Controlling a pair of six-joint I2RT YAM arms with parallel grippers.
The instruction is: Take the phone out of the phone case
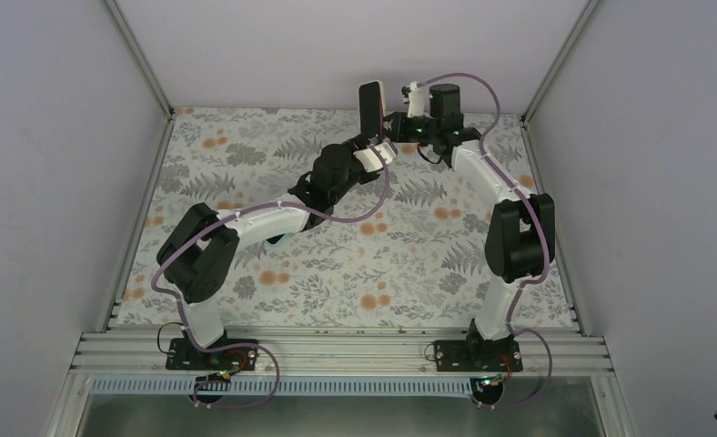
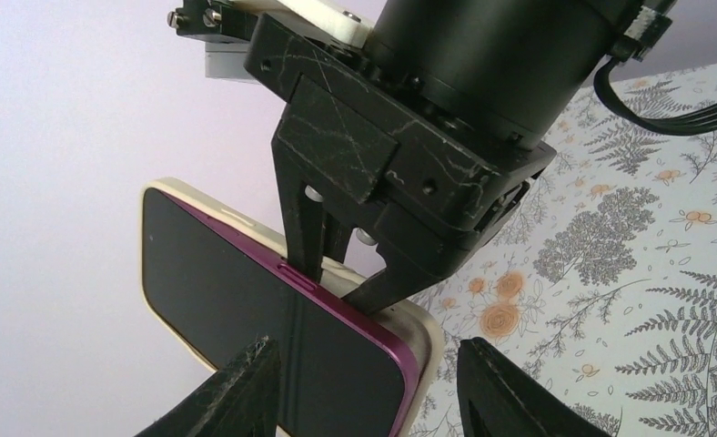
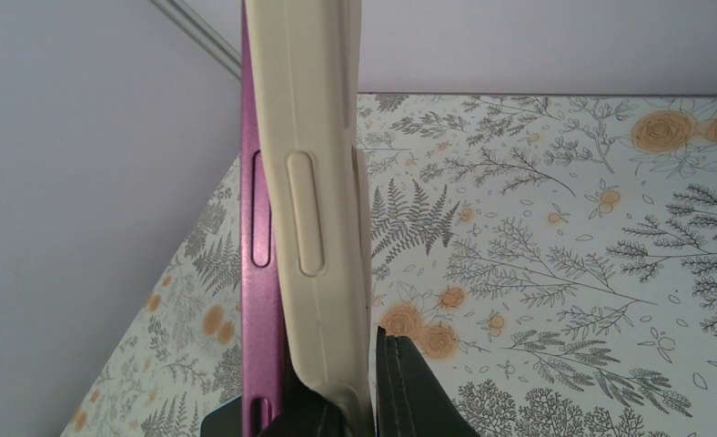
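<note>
Fern-print tabletop point(image 1: 246, 273); right hand point(image 2: 332, 289) pinches cream rubbery case point(image 3: 318, 182); left hand point(image 2: 368, 364) half-open astride magenta phone point(image 2: 227, 273), grip unclear.

The table point(image 1: 246, 173) is covered with a fern-and-flower patterned cloth. It is enclosed by plain pale walls point(image 1: 355, 45) and aluminium rails point(image 1: 337, 350).

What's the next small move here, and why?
Probably the right gripper should peel the phone case farther away: it pinches the cream edge, already lifted off the purple phone, which the left gripper straddles.
</note>
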